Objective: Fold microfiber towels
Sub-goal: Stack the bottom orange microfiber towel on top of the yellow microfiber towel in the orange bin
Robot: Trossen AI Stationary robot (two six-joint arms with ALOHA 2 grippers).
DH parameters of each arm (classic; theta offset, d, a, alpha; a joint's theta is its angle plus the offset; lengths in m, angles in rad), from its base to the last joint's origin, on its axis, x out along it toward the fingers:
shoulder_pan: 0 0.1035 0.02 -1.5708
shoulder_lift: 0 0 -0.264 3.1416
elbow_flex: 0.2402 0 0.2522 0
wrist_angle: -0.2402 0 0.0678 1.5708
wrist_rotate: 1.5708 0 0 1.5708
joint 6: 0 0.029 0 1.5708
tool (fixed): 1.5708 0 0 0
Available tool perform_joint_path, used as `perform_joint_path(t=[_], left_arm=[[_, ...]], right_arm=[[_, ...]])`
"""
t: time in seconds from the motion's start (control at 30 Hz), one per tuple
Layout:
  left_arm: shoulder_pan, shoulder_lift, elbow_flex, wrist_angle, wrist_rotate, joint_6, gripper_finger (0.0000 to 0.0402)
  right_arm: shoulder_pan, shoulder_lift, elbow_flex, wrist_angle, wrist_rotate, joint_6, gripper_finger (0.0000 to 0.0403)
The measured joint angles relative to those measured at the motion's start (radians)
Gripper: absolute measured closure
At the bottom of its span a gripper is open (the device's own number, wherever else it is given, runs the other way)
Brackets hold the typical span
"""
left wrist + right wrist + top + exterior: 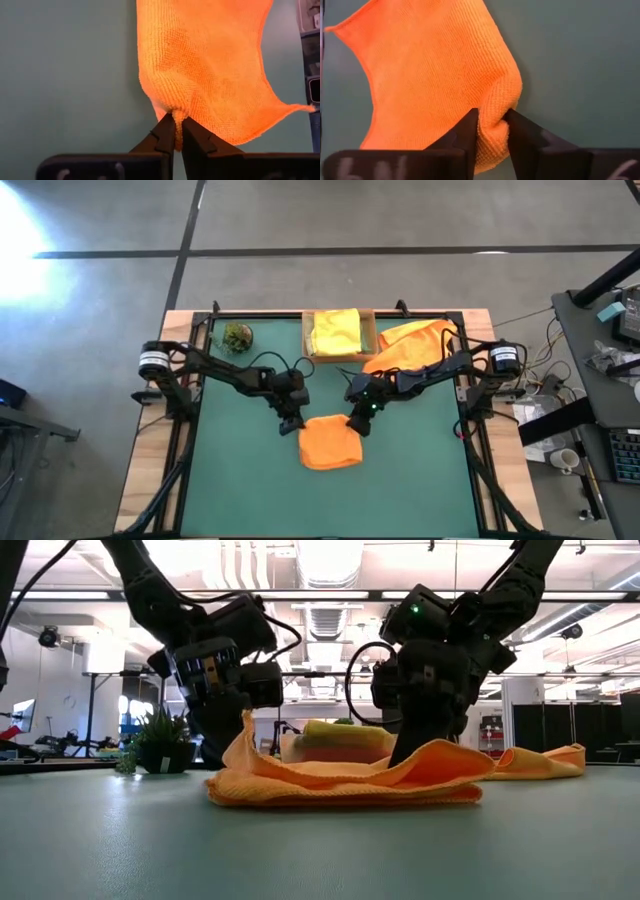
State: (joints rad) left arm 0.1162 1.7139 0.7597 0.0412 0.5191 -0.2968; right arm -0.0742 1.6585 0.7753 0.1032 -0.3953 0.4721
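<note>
Folding is in hand on one orange microfiber towel (331,444), which lies doubled over near the middle of the green table mat (240,490). Left gripper (291,423) is clamped on the towel's far left corner; the left wrist view shows the fingers (165,137) pressed together with a pinch of cloth between them. Right gripper (358,423) is clamped on the far right corner, a thicker roll of fabric filling the gap between its fingers (467,131). From the low view both corners stand raised off the mat while the rest of the towel (345,780) rests in layers beneath.

Judgement: the fold is partly made. The next move calls for both arms to carry their corners together across the towel at an even height, set them on the opposite edge, and release only once the edges line up.

Surroundings: a tan cardboard tray (370,330) at the far edge of the mat holds a yellow towel (336,333). A second orange towel (410,340) lies crumpled just beside the tray on the right. A small potted plant (237,336) stands at the far left. None of these lies on the near side of the towel; the second orange towel sits close under the right arm.
</note>
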Motion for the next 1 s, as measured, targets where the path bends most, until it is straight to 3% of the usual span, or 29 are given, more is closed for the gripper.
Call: perform_joint_path(t=[0.17,0.4,0.57,0.83,1.0], left_arm=[[0.001,-0.009,0.000,-0.001,-0.004,0.039,0.0398],[0.003,-0.018,0.000,-0.007,-0.012,0.077,0.0398],[0.012,-0.074,0.000,-0.036,-0.078,0.137,0.0398],[0.069,-0.209,0.000,-0.079,-0.147,0.240,0.0398],[0.105,-0.267,0.013,-0.090,-0.258,0.347,0.0398]], right_arm=[[0.000,-0.001,0.000,0.001,-0.006,0.002,0.0382],[0.000,-0.011,0.000,0.003,-0.006,0.034,0.0389],[0.000,-0.072,0.000,0.001,0.009,0.043,0.0390],[-0.007,-0.201,0.000,-0.076,0.190,0.043,0.0390],[-0.023,-0.275,0.001,-0.107,0.313,0.041,0.0390]])
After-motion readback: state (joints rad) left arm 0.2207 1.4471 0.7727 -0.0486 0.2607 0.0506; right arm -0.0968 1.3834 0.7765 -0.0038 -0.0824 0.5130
